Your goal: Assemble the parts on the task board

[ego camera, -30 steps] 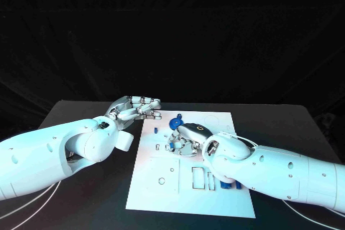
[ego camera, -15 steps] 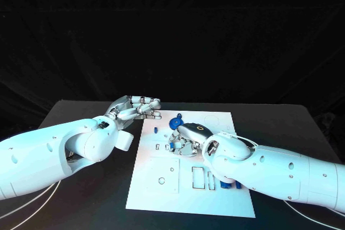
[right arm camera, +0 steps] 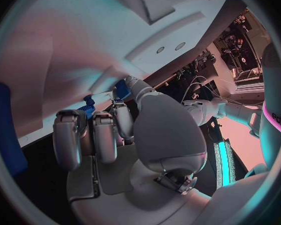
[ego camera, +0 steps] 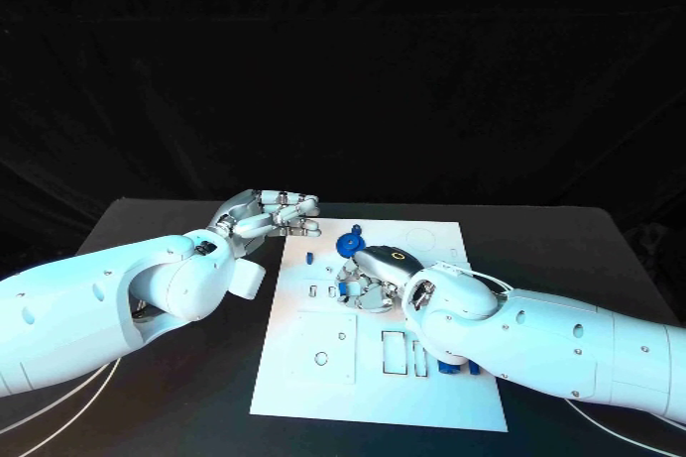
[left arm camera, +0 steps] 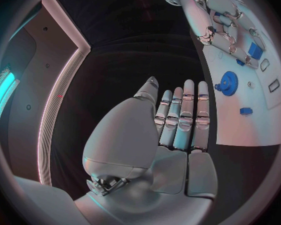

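Nothing much is moving since the earlier pictures: both hands are staying where they were, and the right hand (ego camera: 369, 279) is only sinking a tiny bit lower onto the task board (ego camera: 322, 373).

The task board is lying flat in the middle of the black table (ego camera: 572, 249). It is showing slots and holes cut into its white top. A blue gear (ego camera: 348, 245) is sitting on the board just beyond the right hand. Two small blue parts (ego camera: 460, 369) are lying on the board beside the right arm, by the board's near right edge.

The right hand is bending down over the middle of the board, with its fingers curled around a small blue piece (right arm camera: 122, 89).

The left hand (ego camera: 266, 215) is hanging just off the board's far left corner. Its fingers are lying straight and side by side, holding nothing.
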{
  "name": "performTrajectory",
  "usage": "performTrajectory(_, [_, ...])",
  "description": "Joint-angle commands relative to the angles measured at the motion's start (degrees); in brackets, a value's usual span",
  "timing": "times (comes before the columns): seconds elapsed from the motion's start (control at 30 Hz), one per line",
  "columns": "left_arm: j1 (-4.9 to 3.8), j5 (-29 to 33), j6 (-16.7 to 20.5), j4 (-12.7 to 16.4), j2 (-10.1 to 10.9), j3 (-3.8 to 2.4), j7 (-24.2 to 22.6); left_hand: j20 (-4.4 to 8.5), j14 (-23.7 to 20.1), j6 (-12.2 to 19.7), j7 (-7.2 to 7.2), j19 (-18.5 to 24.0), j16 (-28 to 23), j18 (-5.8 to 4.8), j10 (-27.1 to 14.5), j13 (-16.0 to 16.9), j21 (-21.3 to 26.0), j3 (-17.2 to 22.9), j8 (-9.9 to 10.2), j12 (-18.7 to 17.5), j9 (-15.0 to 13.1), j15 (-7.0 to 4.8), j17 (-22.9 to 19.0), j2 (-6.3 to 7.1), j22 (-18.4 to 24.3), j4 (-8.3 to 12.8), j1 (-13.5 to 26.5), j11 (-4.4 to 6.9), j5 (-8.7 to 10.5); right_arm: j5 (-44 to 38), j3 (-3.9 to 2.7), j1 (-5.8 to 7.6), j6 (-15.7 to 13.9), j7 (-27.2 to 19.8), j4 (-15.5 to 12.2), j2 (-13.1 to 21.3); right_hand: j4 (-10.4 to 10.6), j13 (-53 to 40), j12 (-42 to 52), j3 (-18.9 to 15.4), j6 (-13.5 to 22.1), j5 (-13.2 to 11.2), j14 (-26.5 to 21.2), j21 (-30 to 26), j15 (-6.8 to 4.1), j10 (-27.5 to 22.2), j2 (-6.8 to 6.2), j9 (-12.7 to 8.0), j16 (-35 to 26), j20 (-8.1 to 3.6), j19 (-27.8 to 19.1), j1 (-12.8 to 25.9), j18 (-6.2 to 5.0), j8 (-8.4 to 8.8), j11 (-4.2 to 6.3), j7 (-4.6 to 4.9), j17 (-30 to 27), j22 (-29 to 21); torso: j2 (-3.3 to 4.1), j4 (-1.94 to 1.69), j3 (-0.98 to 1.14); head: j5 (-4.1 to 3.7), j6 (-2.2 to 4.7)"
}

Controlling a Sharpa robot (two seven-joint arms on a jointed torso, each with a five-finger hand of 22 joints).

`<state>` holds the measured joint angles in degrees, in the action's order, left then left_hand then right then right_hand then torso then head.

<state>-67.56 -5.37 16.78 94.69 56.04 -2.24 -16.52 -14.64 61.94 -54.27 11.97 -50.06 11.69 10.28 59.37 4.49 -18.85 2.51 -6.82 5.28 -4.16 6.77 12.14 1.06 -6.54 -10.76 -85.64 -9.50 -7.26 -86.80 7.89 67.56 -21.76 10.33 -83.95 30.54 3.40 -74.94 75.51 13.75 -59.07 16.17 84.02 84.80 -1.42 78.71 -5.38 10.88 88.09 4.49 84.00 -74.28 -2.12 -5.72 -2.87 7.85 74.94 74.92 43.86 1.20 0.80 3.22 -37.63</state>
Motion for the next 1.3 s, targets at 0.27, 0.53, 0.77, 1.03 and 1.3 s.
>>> performTrajectory(0.27, [-0.03, -0.1, -0.9, 0.0, 0.0, -0.04, -0.3, -0.02, -0.1, -0.3, 0.15, -0.3, -0.3, 0.28, 0.1, 0.0, 0.1, 0.0, 0.2, -0.3, 0.0, -0.05, 0.0, 0.04, 0.1, 0.4, -0.5, 0.15, -0.20, -0.6, 0.20, -0.24, 1.2, 1.0, 0.3, -0.1, 0.7, -0.2, -0.5, -1.0, 0.8, -1.7, 5.1, -0.6, 0.50, -0.4, -1.01, -0.1, -0.3, 0.69, 1.7, 1.1, 0.36, 0.38, -0.34, 0.20, 11.7, 10.2, -0.01, 0.03, 0.02, 0.06, -0.02])
performTrajectory(0.53, [-0.03, -0.1, -1.0, 0.0, 0.0, -0.04, -0.3, -0.02, -0.1, -0.3, 0.15, -0.3, -0.3, 0.28, 0.1, 0.0, 0.1, 0.0, 0.2, -0.3, 0.0, -0.05, 0.0, 0.04, 0.1, 0.4, -0.5, 0.15, -0.20, -0.3, 0.20, -0.24, -0.3, 0.7, 0.2, -0.1, 2.2, -0.1, -0.5, -4.3, 2.2, -7.0, 5.1, -0.8, 0.77, -0.6, -1.96, -0.2, -0.4, 1.03, 1.6, 3.2, 0.30, 0.73, -0.64, 0.41, 11.6, 10.1, 0.02, 0.01, 0.03, -0.02, -0.01])
performTrajectory(0.77, [-0.03, -0.1, -1.0, 0.0, -0.1, -0.03, -0.2, -0.03, -0.1, -0.3, 0.17, -0.3, -0.3, 0.28, 0.1, 0.0, 0.1, 0.0, 0.2, -0.4, 0.0, -0.05, 0.1, 0.02, 0.1, 0.4, -0.5, 0.14, -0.19, 0.3, 0.20, -0.24, -3.1, -0.4, -0.3, 0.1, 3.9, 0.2, -0.8, -8.4, 4.2, -7.6, 5.1, -1.0, 1.16, -1.2, -2.22, -0.6, -0.5, 1.34, 1.5, 4.1, 0.26, 1.32, -1.13, 0.93, 11.5, 10.1, -0.01, 0.02, 0.04, -0.02, 0.01])
performTrajectory(1.03, [-0.03, -1.2, -0.9, -0.4, -0.3, 0.02, 0.3, -0.03, 0.0, -0.3, 0.16, -0.3, -0.3, 0.28, 0.1, 0.0, 0.1, 0.0, 0.2, -0.4, 0.0, -0.05, 0.1, 0.04, 0.1, 0.4, -0.5, 0.14, -0.19, 4.7, 0.07, 0.12, -9.6, -6.4, -2.4, 1.7, 5.7, 0.4, -1.0, -12.2, 5.7, -4.2, 4.9, -1.9, 1.58, -1.7, -1.34, -1.3, -0.9, 1.75, 1.0, 3.0, 0.03, 1.41, -1.60, 1.44, 10.9, 9.5, -0.11, 0.05, 0.07, 0.08, 0.22])
performTrajectory(1.3, [-0.04, -12.7, -3.1, -2.0, -1.2, 0.14, 5.0, 2.91, 9.3, -3.4, -1.23, -7.2, 4.4, 0.47, 7.3, 1.6, -4.0, -0.3, -0.8, 2.7, -0.6, -3.13, 3.4, 0.05, -1.5, -0.3, 0.2, 2.57, -0.12, 21.7, -0.29, 3.69, -8.6, -14.8, -5.6, 6.2, 4.1, 0.1, -0.7, -11.1, 2.5, 1.4, 4.0, -6.1, 0.90, -1.5, 1.65, -0.9, -3.2, 1.33, -1.7, -1.6, -1.12, -1.12, -0.73, 0.50, 7.8, 6.6, -0.92, 0.05, -0.06, 0.03, 0.30])
